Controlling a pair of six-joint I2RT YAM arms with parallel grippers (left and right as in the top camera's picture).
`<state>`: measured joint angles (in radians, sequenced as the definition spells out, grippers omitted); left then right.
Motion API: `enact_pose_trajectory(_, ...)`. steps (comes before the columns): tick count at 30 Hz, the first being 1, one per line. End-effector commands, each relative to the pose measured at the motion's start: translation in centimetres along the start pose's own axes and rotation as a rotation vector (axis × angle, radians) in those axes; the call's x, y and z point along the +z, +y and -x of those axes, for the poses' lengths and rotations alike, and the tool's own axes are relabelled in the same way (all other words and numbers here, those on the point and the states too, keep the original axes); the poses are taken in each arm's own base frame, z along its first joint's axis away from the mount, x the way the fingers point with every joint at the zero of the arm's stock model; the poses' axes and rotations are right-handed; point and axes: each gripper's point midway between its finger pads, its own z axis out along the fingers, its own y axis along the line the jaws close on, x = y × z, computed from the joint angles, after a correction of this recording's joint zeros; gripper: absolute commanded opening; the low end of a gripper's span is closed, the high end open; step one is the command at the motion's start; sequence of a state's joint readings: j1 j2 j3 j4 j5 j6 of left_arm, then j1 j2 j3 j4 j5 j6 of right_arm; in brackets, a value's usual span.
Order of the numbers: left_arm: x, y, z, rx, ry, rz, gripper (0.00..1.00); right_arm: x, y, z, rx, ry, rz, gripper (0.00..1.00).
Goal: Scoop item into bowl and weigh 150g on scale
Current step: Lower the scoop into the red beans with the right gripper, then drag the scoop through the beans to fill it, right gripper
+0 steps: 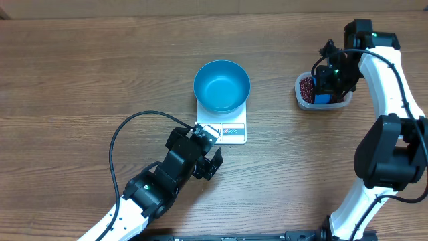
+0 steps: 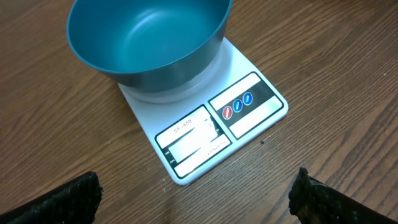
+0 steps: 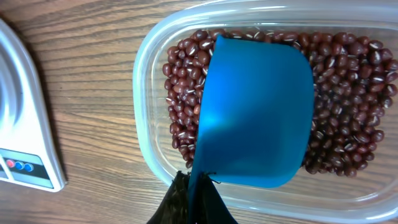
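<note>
Fig. Table (image 1: 80, 80) with tub (image 3: 144, 112) and scoop (image 3: 255, 118).
The brown wood-grain table carries a clear plastic tub with rounded corners, standing toward the right side in the overhead view. A small blue scoop sits inside the tub, with its cup between the walls and its narrow end at the tub's lower rim in the right wrist view.

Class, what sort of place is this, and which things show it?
Probably a robot lab bench: a wooden table, a left arm and right arm, and a bowl on a scale near a tub of beans.
</note>
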<state>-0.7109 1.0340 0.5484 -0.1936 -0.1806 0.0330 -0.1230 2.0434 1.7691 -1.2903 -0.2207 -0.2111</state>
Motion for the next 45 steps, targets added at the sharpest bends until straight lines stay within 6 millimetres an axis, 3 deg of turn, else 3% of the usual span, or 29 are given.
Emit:
enact_pose_trajectory(1,-0.1,0.3,0.0,0.008,-0.003,0.014,1.00,2.2,0.3,-0.7,0.025,0.046,0.131,0.04)
enact_pose_trajectory(9,-0.1,0.4,0.0,0.008,-0.003,0.014,1.00,1.4,-1.8,-1.2,0.081,0.028,0.200,0.04)
enact_pose_trajectory(18,-0.1,0.4,0.0,0.008,-0.003,0.014,1.00,2.5,-1.7,-2.2,0.083,0.061,0.220,0.04)
enact_pose_trajectory(31,-0.1,0.4,0.0,0.008,-0.003,0.014,0.99,2.3,-0.6,-2.2,0.100,0.054,0.297,0.04)
enact_pose_trajectory(45,-0.1,0.4,0.0,0.008,-0.003,0.014,1.00,1.3,-3.1,-2.2,0.162,0.005,0.338,0.04)
